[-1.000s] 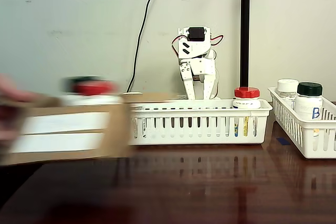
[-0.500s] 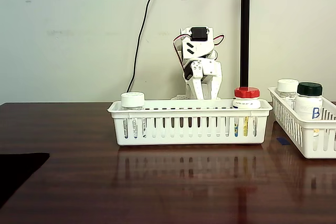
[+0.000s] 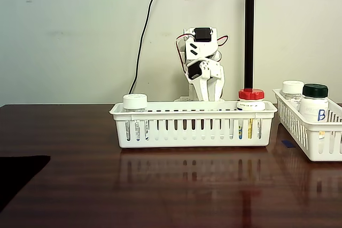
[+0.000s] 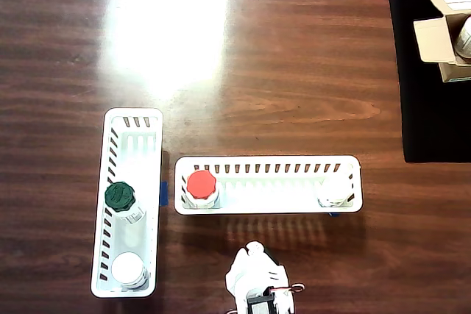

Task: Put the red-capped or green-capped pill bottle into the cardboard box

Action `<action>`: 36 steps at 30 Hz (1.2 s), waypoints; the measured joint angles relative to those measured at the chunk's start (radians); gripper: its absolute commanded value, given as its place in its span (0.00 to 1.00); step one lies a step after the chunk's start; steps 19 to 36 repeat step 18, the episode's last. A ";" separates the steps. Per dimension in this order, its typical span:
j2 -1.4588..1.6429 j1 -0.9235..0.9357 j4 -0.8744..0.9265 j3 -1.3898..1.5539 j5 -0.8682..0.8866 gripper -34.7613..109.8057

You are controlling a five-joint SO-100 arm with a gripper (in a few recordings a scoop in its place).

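The table (image 3: 75, 185) is dark wood, polished to a mirror gloss; both baskets (image 3: 192, 126) (image 4: 126, 204) are white slotted plastic, smooth; the box (image 4: 441, 31) is matt brown cardboard; the mat (image 4: 430, 108) under it looks matt black.

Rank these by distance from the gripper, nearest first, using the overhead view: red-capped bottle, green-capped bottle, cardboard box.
From the gripper:
1. Red-capped bottle, left end of the middle basket.
2. Green-capped bottle, left basket.
3. Cardboard box, top-right corner.

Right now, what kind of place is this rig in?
Likely a lab bench mocked up for pharmacy sorting: white baskets holding capped pill bottles, a cardboard box on a black mat, all on a wooden table.
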 measured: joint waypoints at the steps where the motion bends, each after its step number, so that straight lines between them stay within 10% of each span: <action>1: 0.000 0.000 0.000 0.000 -0.006 0.25; 36: 0.000 0.000 0.000 0.000 -0.083 0.25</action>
